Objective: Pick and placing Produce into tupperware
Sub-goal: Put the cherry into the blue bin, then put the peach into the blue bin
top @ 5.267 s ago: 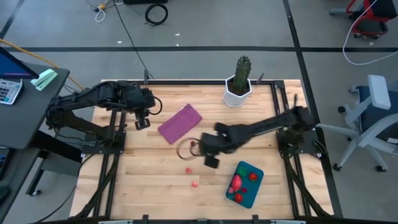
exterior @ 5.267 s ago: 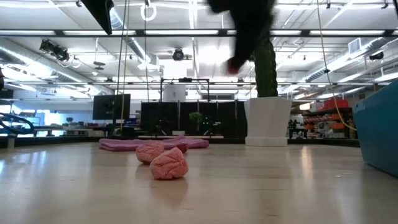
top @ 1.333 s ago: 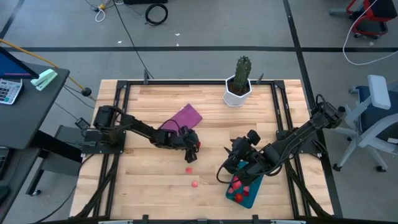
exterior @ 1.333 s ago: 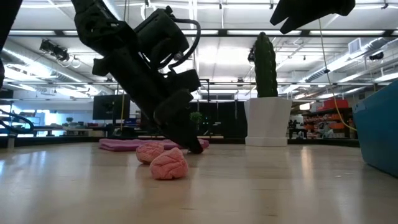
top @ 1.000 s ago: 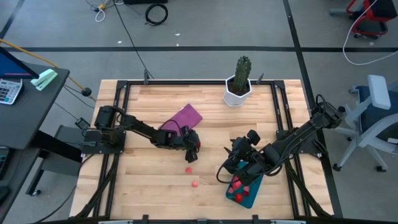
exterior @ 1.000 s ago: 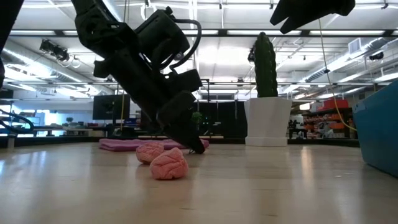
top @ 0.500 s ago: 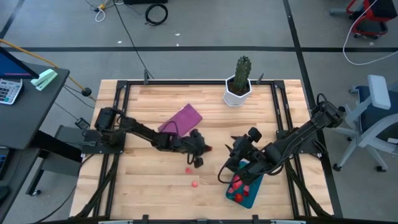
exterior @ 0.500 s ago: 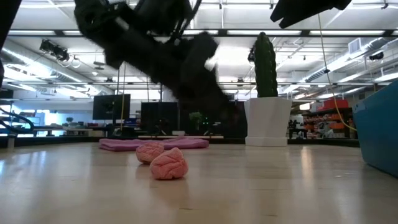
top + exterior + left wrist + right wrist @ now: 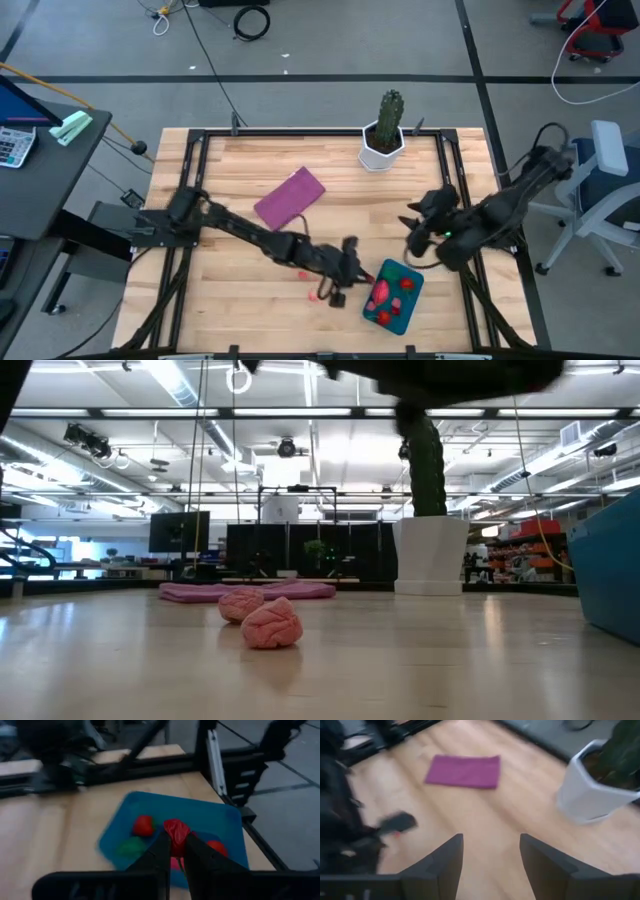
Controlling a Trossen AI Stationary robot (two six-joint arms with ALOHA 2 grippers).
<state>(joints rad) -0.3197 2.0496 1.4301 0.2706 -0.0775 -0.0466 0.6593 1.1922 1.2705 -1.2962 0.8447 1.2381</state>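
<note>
The teal tupperware [image 9: 398, 297] sits near the table's front right and holds pink, red and green produce [image 9: 143, 825]. My left gripper [image 9: 350, 274] reaches across the table to the tupperware's left edge and is shut on a red produce piece [image 9: 176, 831], which hangs just short of the tupperware [image 9: 220, 820]. Two pink produce pieces [image 9: 271, 624] [image 9: 240, 604] lie on the wood; one shows beside the left arm [image 9: 321, 293]. My right gripper [image 9: 490, 865] is open with nothing between its fingers, above the table just beyond the tupperware's far edge [image 9: 420, 236]. My left gripper pinches the red produce piece [image 9: 175, 836] between its two fingers [image 9: 159, 851]. The fingers come slanting from the table's left toward the tupperware. The piece is lifted clear, just outside the tupperware's left edge.
A purple cloth [image 9: 289, 196] lies flat at the table's middle left. A tall green cactus in a white pot [image 9: 384, 135] stands at the far edge. Black frame rails run along the table's sides [image 9: 455, 170].
My left gripper has shut on a red produce piece next to the purple cloth, lifted it and carried it toward the table's right and near edge, up to the tupperware. My right gripper has drawn back from the tupperware, toward the far right.
</note>
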